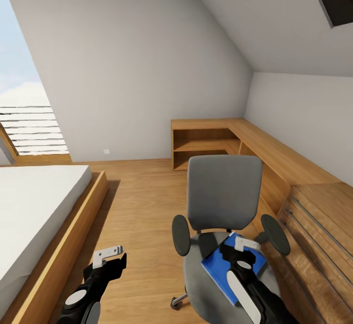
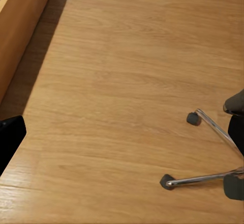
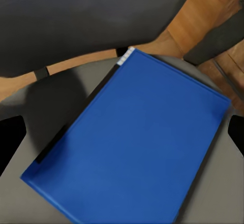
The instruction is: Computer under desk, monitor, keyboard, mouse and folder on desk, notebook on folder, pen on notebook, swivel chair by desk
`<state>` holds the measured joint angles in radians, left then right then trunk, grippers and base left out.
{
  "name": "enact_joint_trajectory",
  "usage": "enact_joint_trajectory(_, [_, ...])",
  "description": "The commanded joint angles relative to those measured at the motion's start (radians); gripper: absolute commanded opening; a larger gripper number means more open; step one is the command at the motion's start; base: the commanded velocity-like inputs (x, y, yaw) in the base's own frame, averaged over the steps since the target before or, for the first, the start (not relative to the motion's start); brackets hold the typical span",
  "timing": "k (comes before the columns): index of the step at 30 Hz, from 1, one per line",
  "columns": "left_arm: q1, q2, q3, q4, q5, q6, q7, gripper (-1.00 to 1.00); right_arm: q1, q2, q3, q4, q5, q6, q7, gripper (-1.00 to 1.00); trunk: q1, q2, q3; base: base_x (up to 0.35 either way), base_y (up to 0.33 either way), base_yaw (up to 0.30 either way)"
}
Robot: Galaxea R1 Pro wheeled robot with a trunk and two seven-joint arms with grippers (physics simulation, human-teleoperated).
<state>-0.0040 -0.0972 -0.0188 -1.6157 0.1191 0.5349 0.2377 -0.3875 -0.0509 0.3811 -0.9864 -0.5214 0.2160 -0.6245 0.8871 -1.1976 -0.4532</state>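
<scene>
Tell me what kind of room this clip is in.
Most likely an attic bedroom with a work corner: a low wood-framed bed with a white mattress, a sloped ceiling, and a grey swivel chair holding a blue folder beside a built-in wooden counter.

The swivel chair (image 1: 224,191) has a matt grey cloth-like backrest and seat, smooth matt black armrest pads, and a polished metal star base (image 2: 213,153) on dark plastic-looking casters. The folder (image 3: 133,142) lying on the seat has a smooth, slightly satin bright blue cover with a dark strip along one edge. The floor (image 2: 122,82), the bed frame (image 1: 63,245) and the counter (image 1: 274,152) show light wood grain with a low sheen, the mattress (image 1: 34,206) looks plain matt white, and the walls (image 1: 137,59) are flat matt grey-white.
</scene>
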Motion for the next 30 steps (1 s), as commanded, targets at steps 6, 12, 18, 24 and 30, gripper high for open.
enact_joint_trajectory(6, [0.000, -0.001, -0.001, -0.002, 0.011, 0.003, 0.008, 1.00, -0.035, -0.001, 0.004, 0.130, 0.052, -0.073, 0.138, 1.00, 0.000, -0.001, -0.001, 0.000, 0.000, 0.000])
enact_joint_trajectory(12, [0.000, -0.002, -0.002, -0.003, 0.011, 0.003, 0.009, 1.00, -0.070, 0.000, 0.004, 0.252, 0.088, -0.145, 0.226, 1.00, 0.012, -0.022, -0.010, 0.000, 0.000, 0.000])
enact_joint_trajectory(18, [0.000, -0.002, -0.003, -0.003, 0.011, 0.003, 0.009, 1.00, -0.098, 0.004, 0.004, 0.331, 0.098, -0.226, 0.247, 1.00, 0.035, -0.064, -0.029, 0.000, 0.000, 0.000])
enact_joint_trajectory(24, [0.001, -0.003, -0.004, -0.003, 0.011, 0.003, 0.009, 1.00, -0.104, 0.013, 0.004, 0.342, 0.099, -0.237, 0.249, 1.00, 0.058, -0.106, -0.048, 0.000, 0.000, 0.000])
enact_joint_trajectory(30, [0.000, -0.003, -0.003, -0.003, 0.011, 0.003, 0.011, 1.00, -0.106, 0.017, 0.002, 0.300, 0.097, -0.230, 0.249, 1.00, 0.081, -0.148, -0.067, 0.000, 0.000, 0.000])
